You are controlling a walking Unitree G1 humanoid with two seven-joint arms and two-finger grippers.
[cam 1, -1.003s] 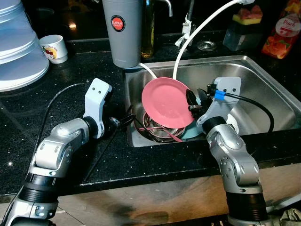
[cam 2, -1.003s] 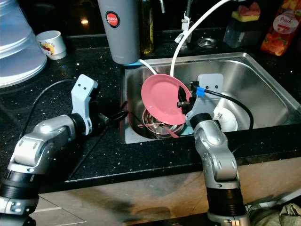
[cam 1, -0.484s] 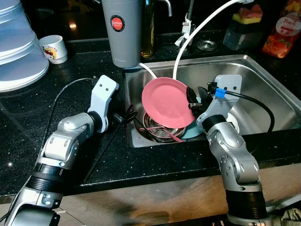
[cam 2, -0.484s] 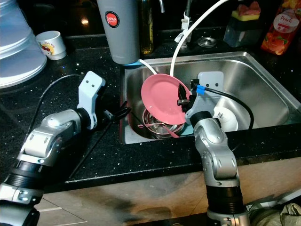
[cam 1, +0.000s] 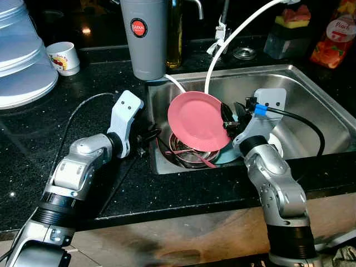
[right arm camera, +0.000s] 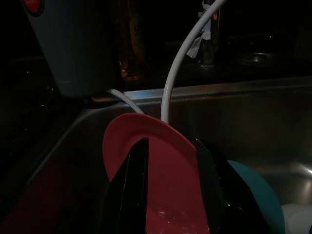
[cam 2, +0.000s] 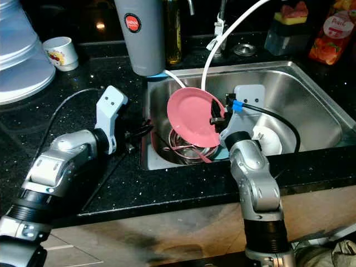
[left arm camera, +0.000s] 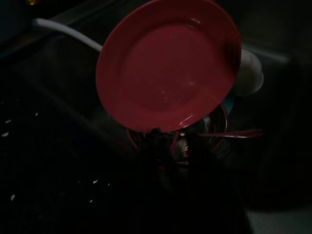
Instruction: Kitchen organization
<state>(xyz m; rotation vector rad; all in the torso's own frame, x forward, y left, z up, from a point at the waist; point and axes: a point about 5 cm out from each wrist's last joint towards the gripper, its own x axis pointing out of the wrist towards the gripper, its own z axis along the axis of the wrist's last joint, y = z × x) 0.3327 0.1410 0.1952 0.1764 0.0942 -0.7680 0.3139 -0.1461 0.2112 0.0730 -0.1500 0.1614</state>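
A pink plate [cam 1: 198,120] is tilted on edge over the left part of the steel sink [cam 1: 311,94]. My right gripper [cam 1: 227,119] is open at its right rim; the right wrist view has a black finger [right arm camera: 134,185] on each side of the plate [right arm camera: 165,170]. Under the plate sits a metal bowl [cam 1: 186,154] with a pink utensil [cam 1: 204,161] across it, beside a teal dish [cam 1: 227,155] and a white cup [cam 1: 277,149]. My left gripper [cam 1: 146,141] hovers at the sink's left edge, open and empty, pointing at the plate [left arm camera: 168,66].
A white hose [cam 1: 225,47] arcs from the tap into the sink. On the black counter [cam 1: 83,94] stand a grey canister [cam 1: 145,39], a white mug [cam 1: 63,57] and stacked clear containers [cam 1: 22,61]. A sponge caddy [cam 1: 289,33] and juice bottle [cam 1: 332,36] stand behind the sink.
My left arm has shifted slightly right, its gripper still at the sink's left edge. The right gripper and pink plate have stayed in place.
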